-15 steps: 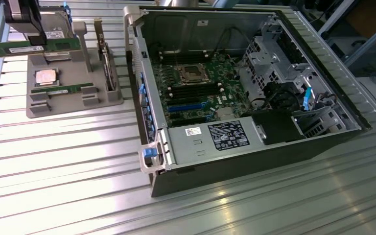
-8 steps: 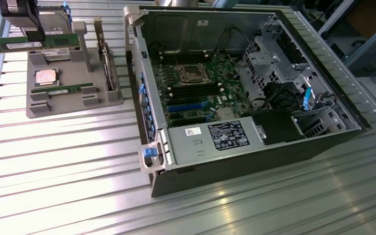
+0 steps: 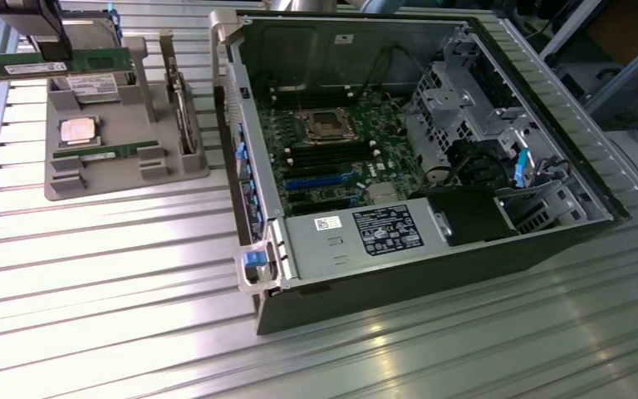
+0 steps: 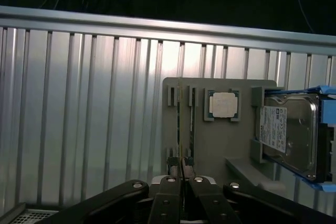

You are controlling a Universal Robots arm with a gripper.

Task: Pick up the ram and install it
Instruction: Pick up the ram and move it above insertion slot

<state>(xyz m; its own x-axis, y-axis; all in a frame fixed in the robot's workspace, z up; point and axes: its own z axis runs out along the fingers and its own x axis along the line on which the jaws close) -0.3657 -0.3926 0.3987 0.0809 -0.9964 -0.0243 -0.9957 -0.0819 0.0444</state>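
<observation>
- I had the gripper (image 3: 42, 56) clamped shut on the ram (image 3: 103, 61), raised above the grey fixture (image 3: 130, 170).
- Its long axis ran across the exterior view; the open case (image 3: 408, 287) lay to that view's right, its memory slots (image 3: 321, 155), I think, roughly parallel.

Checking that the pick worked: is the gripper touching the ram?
Touching. The exterior view shows the gripper clamped on the ram, above the gray holder; the wrist view shows it shut on the ram's thin edge.
</observation>
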